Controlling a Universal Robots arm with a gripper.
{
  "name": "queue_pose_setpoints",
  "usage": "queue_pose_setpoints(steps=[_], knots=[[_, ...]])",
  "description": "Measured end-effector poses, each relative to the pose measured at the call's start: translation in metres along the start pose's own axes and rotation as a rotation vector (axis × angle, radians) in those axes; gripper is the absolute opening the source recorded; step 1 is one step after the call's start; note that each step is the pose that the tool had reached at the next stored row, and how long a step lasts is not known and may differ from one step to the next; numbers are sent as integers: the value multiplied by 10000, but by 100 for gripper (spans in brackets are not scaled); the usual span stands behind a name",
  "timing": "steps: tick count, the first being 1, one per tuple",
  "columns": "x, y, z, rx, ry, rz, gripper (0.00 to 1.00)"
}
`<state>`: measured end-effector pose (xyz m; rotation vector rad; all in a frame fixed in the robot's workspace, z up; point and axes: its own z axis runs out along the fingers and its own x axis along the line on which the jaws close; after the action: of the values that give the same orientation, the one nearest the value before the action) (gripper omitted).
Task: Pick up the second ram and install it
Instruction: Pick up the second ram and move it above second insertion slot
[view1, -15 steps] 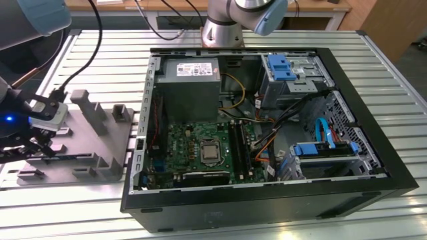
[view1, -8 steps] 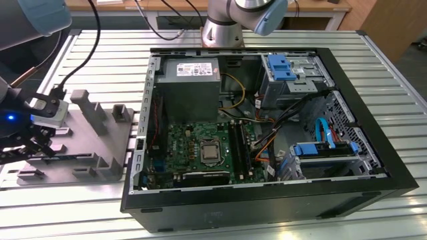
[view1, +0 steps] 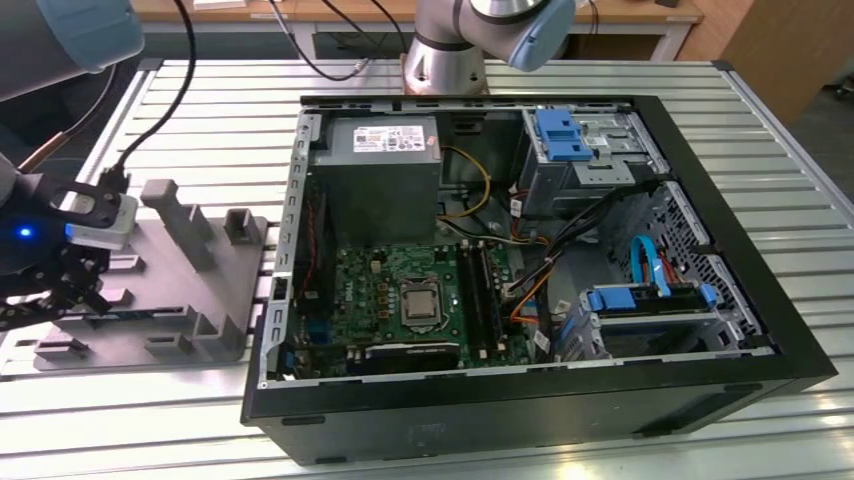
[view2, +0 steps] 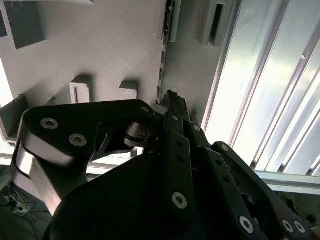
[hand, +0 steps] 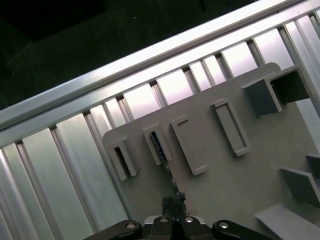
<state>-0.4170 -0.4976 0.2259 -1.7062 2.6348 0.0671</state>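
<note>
Exterior view: I see the gripper (view1: 74, 290) low over the grey tray (view1: 174, 290), at the tray's edge farthest from the open computer case (view1: 534, 420). I count two upright posts (view1: 167, 215) on the tray between gripper and case. Slatted table (view1: 134, 410) lies bare around the tray.

Second wrist view: the gripper (view2: 170, 100) is closed and empty by the second ram (view2: 162, 70). I see one stick, edge-on, running along the tray (view2: 100, 45) near its border with the table slats (view2: 270, 90).

First wrist view: I count four raised holders (hand: 230, 127) in a row by the tray's edge (hand: 225, 185). The ram (hand: 167, 172) runs from one inner holder to the closed gripper (hand: 173, 202).
</note>
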Motion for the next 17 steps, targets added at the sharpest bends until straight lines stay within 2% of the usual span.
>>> queue_pose_setpoints(steps=[10, 17], knots=[[0, 0, 2, -29, 40, -1163, 10], [0, -1, 5, -58, 80, -2320, 10]])
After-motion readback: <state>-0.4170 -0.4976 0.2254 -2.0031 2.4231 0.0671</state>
